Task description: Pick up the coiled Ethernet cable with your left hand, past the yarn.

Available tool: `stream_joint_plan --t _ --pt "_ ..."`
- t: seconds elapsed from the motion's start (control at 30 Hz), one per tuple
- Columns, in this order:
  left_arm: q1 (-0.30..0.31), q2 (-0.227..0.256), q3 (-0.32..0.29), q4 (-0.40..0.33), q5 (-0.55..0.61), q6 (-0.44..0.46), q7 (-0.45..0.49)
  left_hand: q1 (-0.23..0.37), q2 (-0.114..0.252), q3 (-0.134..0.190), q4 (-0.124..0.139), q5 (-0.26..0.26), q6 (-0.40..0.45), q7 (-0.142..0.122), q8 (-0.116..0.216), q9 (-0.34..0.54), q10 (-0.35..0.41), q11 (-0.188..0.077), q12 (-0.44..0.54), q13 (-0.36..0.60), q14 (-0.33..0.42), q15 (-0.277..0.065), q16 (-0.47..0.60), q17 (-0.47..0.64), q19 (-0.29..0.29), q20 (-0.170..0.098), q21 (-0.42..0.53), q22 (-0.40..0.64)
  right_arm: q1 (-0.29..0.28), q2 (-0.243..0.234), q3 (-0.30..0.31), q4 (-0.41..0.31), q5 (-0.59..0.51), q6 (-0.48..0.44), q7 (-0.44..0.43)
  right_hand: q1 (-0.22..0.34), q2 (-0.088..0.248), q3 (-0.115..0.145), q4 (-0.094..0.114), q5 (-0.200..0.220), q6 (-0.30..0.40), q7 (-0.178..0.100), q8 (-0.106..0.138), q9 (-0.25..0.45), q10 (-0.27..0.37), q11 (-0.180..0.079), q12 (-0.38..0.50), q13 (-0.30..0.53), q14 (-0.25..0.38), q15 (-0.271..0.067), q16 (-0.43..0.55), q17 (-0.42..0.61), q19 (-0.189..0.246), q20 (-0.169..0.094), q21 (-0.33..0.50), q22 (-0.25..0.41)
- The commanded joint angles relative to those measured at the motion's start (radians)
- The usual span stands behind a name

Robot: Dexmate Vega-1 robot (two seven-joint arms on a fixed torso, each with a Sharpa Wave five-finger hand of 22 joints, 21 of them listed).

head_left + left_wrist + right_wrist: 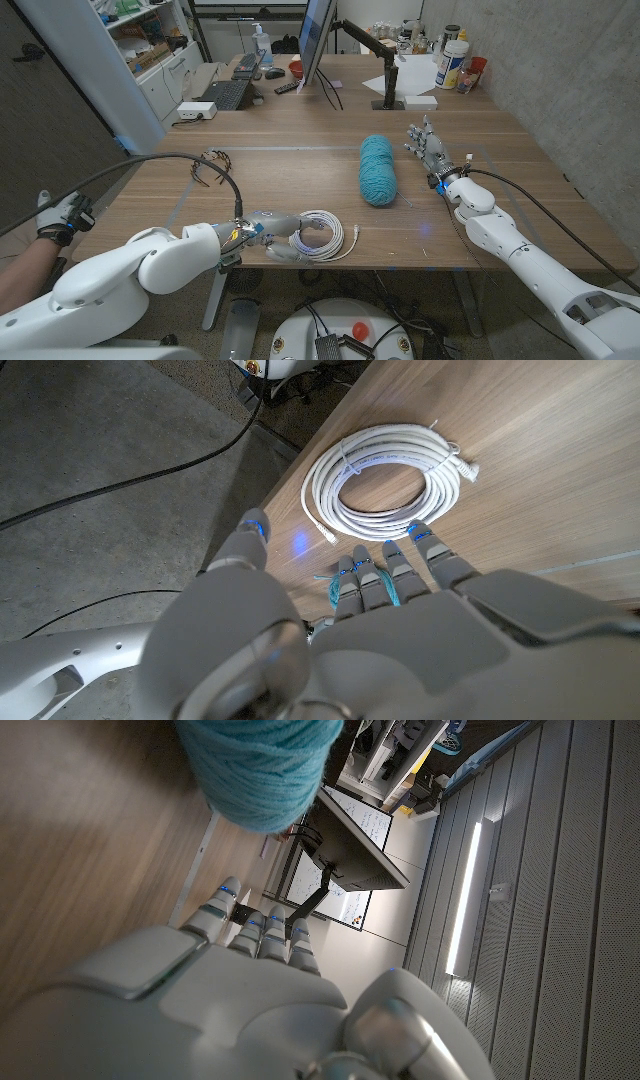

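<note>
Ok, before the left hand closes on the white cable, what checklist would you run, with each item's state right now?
1. Left hand at the cable: ok, its fingers reach the coil's near side.
2. Left hand holding nothing: ok, the fingers are spread and the coil lies flat on the table.
3. Coil still bundled: ok, ties hold the loops together.
4. Yarn out of the way: ok, it lies apart from the coil.
5. Right hand clear: ok, beyond the yarn.
6. Room at the table edge: cannot tell, the coil lies near it.

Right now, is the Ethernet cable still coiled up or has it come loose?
Coiled. The white Ethernet cable lies in a neat ring on the table, just ahead of the left hand, only its plug ends sticking out.
</note>
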State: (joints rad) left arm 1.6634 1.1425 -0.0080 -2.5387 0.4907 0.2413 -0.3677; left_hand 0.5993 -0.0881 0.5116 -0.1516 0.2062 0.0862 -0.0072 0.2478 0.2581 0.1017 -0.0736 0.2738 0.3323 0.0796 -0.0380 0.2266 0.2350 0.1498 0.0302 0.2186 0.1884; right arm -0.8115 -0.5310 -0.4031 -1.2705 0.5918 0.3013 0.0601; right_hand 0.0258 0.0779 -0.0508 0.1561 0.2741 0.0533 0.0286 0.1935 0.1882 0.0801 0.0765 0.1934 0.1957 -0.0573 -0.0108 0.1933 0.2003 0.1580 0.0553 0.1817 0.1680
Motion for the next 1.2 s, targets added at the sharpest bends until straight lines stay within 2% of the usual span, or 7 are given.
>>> stream_joint_plan --t 0.03,0.4,0.7,1.2 --pt "0.012 -0.004 -0.002 0.002 0.000 0.005 -0.003 -0.005 0.009 0.005 0.005 -0.004 0.006 -0.001 0.007 0.005 0.011 -0.003 0.006 0.006 0.015 -0.008 0.011 0.003 0.008 0.001 0.006 0.003 -0.002 -0.001 0.001 -0.002 0.000 0.000 -0.002 0.004 0.036 -0.008 0.003 0.010 -0.003 -0.001 0.004 0.003 -0.007 0.002 0.008 -0.001 -0.008 -0.001 0.007 0.001 -0.002 -0.004 0.008 0.003" --pt "0.011 0.001 0.004 0.005 -0.003 0.013 -0.005 -0.004 0.009 0.004 0.004 -0.005 0.018 -0.005 0.013 0.007 0.019 -0.011 0.011 0.011 0.023 -0.010 0.013 0.004 0.013 -0.001 0.007 0.003 -0.002 -0.002 0.001 -0.002 -0.001 0.001 -0.001 0.004 0.036 -0.009 0.002 0.010 -0.005 0.000 0.003 0.002 -0.008 0.003 0.008 -0.001 -0.008 -0.001 0.006 0.001 -0.003 -0.002 0.008 0.003" --pt "0.004 0.007 0.010 0.002 -0.014 0.035 -0.013 -0.002 0.014 0.004 0.003 -0.006 0.025 -0.005 0.016 0.008 0.023 -0.007 0.014 0.014 0.025 -0.012 0.014 0.005 0.014 -0.001 0.007 0.003 -0.003 -0.002 0.001 -0.003 0.000 0.000 -0.002 0.004 0.036 -0.009 0.002 0.010 -0.006 0.001 0.003 0.003 -0.007 0.003 0.008 -0.001 -0.009 0.001 0.006 0.001 -0.003 -0.002 0.008 0.003" --pt "0.018 0.023 0.018 -0.019 0.016 0.079 -0.005 0.037 0.036 0.017 -0.010 -0.003 0.034 -0.013 0.023 0.011 0.033 -0.021 0.021 0.022 0.040 -0.021 0.017 0.003 0.019 -0.001 0.008 0.003 -0.003 -0.002 0.002 -0.004 0.001 0.001 0.002 0.004 0.036 -0.010 0.002 0.010 -0.007 0.000 0.003 0.002 -0.008 0.001 0.008 -0.001 -0.009 0.001 0.006 0.001 -0.003 -0.002 0.008 0.003"
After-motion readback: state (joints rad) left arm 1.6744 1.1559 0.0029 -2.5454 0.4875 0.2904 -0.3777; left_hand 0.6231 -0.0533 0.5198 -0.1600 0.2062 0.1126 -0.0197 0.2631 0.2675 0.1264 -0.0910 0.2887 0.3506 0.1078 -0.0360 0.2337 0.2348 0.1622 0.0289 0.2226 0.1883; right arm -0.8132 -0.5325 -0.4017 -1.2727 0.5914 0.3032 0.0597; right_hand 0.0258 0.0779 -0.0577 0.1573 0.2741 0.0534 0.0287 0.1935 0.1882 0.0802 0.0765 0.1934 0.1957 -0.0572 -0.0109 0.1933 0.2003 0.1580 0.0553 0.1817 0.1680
